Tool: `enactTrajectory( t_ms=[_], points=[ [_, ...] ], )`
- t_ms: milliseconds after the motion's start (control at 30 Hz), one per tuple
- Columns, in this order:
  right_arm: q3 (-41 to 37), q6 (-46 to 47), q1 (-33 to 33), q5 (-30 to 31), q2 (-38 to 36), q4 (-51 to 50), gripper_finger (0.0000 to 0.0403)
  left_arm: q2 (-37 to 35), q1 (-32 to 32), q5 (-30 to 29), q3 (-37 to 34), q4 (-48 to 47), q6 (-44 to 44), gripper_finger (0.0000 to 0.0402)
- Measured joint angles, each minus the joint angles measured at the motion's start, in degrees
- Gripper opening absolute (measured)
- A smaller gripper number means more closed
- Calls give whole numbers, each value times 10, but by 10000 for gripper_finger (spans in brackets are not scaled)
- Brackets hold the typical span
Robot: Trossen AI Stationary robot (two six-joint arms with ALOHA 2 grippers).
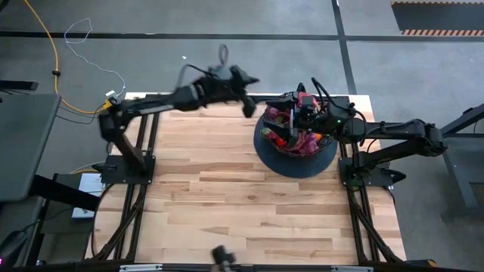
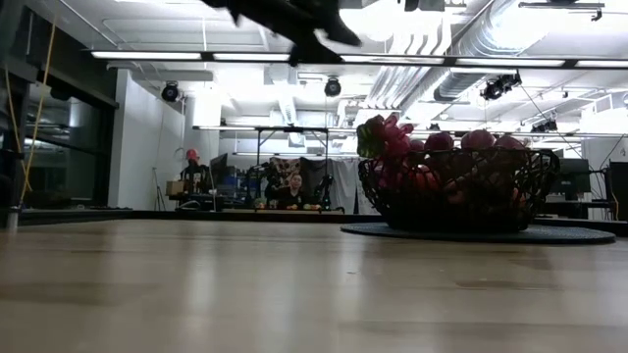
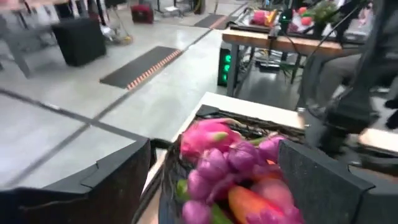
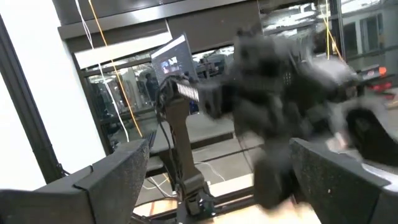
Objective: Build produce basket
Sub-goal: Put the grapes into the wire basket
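Round black wire-mesh basket [image 1: 296,147] on a wide dark grey disc base [image 1: 281,164], parked at the far right of the pale wooden table [image 1: 227,204] and heaped with toy produce [image 1: 296,134] — a pink dragon-fruit piece [image 3: 205,135], a purple grape bunch [image 3: 227,163], orange and red pieces beneath. Left gripper [image 1: 247,100] raised above the table's far edge, just beside the basket's left rim, fingers spread wide with nothing between them; seen from its own wrist, the pile sits directly ahead and below between the two dark fingers [image 3: 106,186]. Right gripper [image 1: 306,113] hovering over the basket's far side, fingers also wide and empty, facing across toward the left arm. No loose produce visible anywhere on the tabletop, so judged close to done — if anything needs nudging or settling, the right gripper is the nearer, directly over the heap, the left only off to one side.
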Motion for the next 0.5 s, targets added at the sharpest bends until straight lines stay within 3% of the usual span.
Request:
enactTrajectory(
  t_ms=[133,267,500],
  points=[
    [0,38,-1,3,0,-8,375,-82,33,75,0,-96,-37,329],
    [0,83,-1,39,0,-34,375,-172,41,148,-33,-126,-40,299],
    [0,98,-1,40,0,-56,375,-345,4,120,-165,-88,-67,162]
  ],
)
